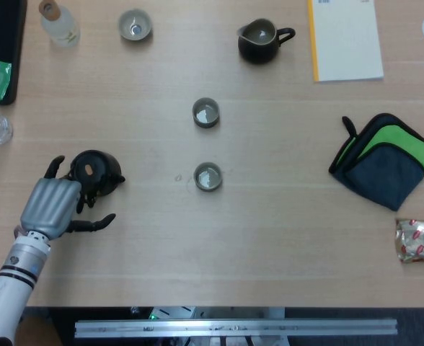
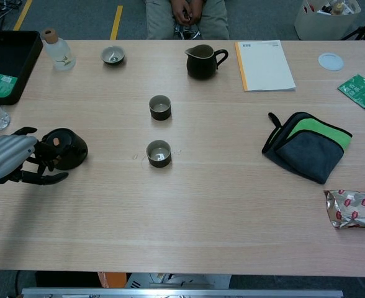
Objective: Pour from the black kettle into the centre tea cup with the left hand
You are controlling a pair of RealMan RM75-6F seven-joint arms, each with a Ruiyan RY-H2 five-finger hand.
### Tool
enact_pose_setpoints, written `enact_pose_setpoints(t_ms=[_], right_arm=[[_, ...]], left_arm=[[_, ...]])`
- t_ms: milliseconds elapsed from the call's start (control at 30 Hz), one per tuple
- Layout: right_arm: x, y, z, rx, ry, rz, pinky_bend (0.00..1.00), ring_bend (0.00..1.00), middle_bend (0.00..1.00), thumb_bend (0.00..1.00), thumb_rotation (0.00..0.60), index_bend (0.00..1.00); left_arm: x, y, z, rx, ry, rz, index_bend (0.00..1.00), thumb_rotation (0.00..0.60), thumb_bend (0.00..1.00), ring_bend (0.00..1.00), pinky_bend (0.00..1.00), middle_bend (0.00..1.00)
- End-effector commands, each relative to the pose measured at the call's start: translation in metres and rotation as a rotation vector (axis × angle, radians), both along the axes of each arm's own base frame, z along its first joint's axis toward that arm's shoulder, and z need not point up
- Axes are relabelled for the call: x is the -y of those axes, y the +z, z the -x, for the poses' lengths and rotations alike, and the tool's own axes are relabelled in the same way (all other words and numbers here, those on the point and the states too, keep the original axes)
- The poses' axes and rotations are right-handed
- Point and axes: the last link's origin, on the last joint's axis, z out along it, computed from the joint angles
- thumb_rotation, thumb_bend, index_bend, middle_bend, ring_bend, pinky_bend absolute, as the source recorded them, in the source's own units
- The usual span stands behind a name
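The black kettle (image 1: pixel 94 171) (image 2: pixel 64 149) stands upright on the table at the left, with its spout toward the right. My left hand (image 1: pixel 50 205) (image 2: pixel 6 159) lies just left of and in front of it. Its dark fingers (image 2: pixel 38 156) are spread and reach the kettle's near side, while the thumb points out along the table below. I cannot see a closed grip on the kettle. Two grey tea cups stand in the middle of the table, one farther (image 1: pixel 205 113) (image 2: pixel 160 107) and one nearer (image 1: pixel 208 176) (image 2: pixel 159 153). My right hand is out of sight.
A third cup (image 1: pixel 135 25) and a corked bottle (image 1: pixel 58 24) stand at the back left. A dark pitcher (image 1: pixel 260 40) and a notebook (image 1: pixel 345 37) are at the back. A green and grey cloth (image 1: pixel 383 158) and a foil packet (image 1: pixel 419 240) lie right. A black tray (image 2: pixel 9 57) is far left.
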Motion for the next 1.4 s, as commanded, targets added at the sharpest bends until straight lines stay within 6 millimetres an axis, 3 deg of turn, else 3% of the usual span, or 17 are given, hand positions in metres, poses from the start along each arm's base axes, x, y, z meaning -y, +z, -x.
enact_pose_setpoints(t_ms=[33, 633, 733, 900, 1400], right_arm=[[0.0, 0.001, 0.0, 0.0, 0.001, 0.003, 0.2, 0.11, 0.22, 0.06, 0.6, 0.09], [0.0, 0.002, 0.002, 0.008, -0.004, 0.018, 0.2, 0.11, 0.22, 0.06, 0.6, 0.09], [0.0, 0.002, 0.003, 0.01, -0.008, 0.018, 0.2, 0.11, 0.22, 0.06, 0.6, 0.09], [-0.001, 0.003, 0.004, 0.013, -0.01, 0.024, 0.2, 0.11, 0.22, 0.06, 0.6, 0.09], [-0.003, 0.002, 0.006, 0.023, -0.008, 0.025, 0.2, 0.11, 0.22, 0.06, 0.6, 0.09]], left_arm=[[-0.001, -0.001, 0.0, 0.005, -0.007, -0.006, 0.6, 0.239, 0.16, 0.49, 0.0, 0.71], [-0.033, 0.0, -0.018, 0.124, -0.057, -0.108, 0.78, 0.223, 0.16, 0.68, 0.0, 0.92], [-0.04, 0.0, -0.02, 0.132, -0.056, -0.137, 0.83, 0.277, 0.16, 0.74, 0.0, 0.98], [-0.049, 0.004, -0.024, 0.139, -0.054, -0.17, 0.86, 0.338, 0.16, 0.76, 0.0, 1.0], [-0.068, 0.022, -0.036, 0.205, -0.005, -0.261, 0.92, 0.338, 0.16, 0.82, 0.0, 1.0]])
